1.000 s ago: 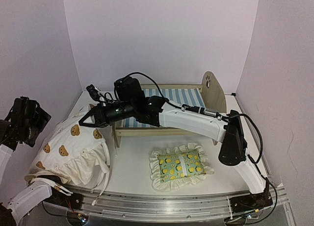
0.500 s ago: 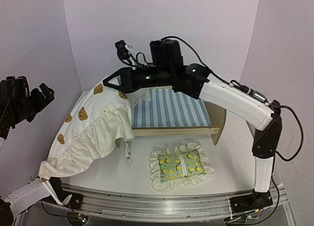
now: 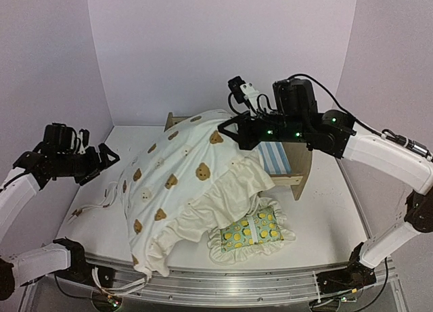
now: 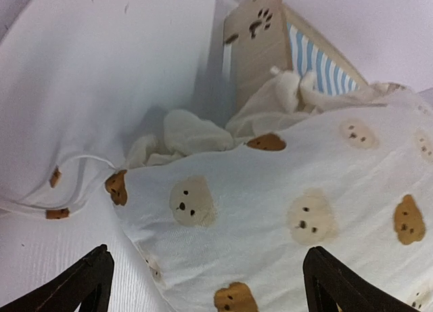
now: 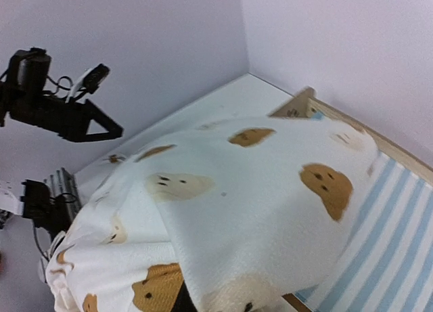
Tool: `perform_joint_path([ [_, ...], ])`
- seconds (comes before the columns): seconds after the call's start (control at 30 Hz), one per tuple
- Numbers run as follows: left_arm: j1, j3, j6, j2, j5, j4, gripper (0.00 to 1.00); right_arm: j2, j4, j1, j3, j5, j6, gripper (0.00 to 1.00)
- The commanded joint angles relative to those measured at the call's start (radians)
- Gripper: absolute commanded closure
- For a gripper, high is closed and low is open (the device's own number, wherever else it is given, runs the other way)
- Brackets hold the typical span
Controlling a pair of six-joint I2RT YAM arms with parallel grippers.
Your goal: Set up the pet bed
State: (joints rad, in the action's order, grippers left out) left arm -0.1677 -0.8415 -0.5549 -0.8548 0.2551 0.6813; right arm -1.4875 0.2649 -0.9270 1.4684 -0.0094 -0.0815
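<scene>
- The pet bed (image 3: 287, 180) is standing on the bench (image 3: 325, 224). Its striped base (image 5: 396, 224) is showing only at the bed's right end.
- The cream bear-print cushion (image 3: 183, 183) is lying draped over the rest of the bed. It is spilling past the bed's front rail down onto the bench.
- The right arm (image 3: 385, 153) is reaching over the bed from the bed's right side. Its jaws are closed and pinching the cushion's upper edge, holding that edge raised above the bed.
- The right wrist view is showing cloth folded over the jaws, so the fingers are hidden there.
- The left arm (image 3: 20, 187) is hanging to the left of the bed, well apart from it. Its jaws are standing wide open with fingertips (image 4: 84, 281) spread, gripping nothing, and the cushion is lying below them.
- The paw-print headboard (image 4: 256, 45) is rising behind the cushion's bunched ruffle in the left wrist view.
- The lemon-print pillow (image 3: 256, 232) is lying on the bench in front of the bed, with the cushion's ruffle overlapping its left rear corner.
- The cushion's ties (image 3: 101, 204) are trailing on the bench to the left of the bed.
</scene>
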Motion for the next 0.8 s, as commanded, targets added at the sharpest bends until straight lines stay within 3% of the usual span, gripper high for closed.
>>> perform_joint_path([
  [0.0,-0.005,0.064,-0.019,-0.022,0.127,-0.061,0.00,0.043,-0.053,0.040,-0.068,0.136,-0.030,1.00],
  [0.13,-0.032,0.068,-0.039,-0.026,0.130,0.011,0.00,0.039,-0.053,0.056,-0.103,0.187,-0.030,1.00],
  [0.3,-0.141,0.138,-0.125,0.019,0.098,0.018,0.01,0.027,-0.054,0.081,-0.130,0.216,-0.048,1.00],
  [0.5,-0.268,0.253,-0.238,0.018,0.079,-0.101,0.01,0.031,-0.055,0.093,-0.182,0.310,-0.029,1.00],
  [0.77,-0.503,0.363,-0.407,-0.054,0.034,-0.427,0.00,0.034,-0.052,0.139,-0.293,0.369,-0.077,1.00],
])
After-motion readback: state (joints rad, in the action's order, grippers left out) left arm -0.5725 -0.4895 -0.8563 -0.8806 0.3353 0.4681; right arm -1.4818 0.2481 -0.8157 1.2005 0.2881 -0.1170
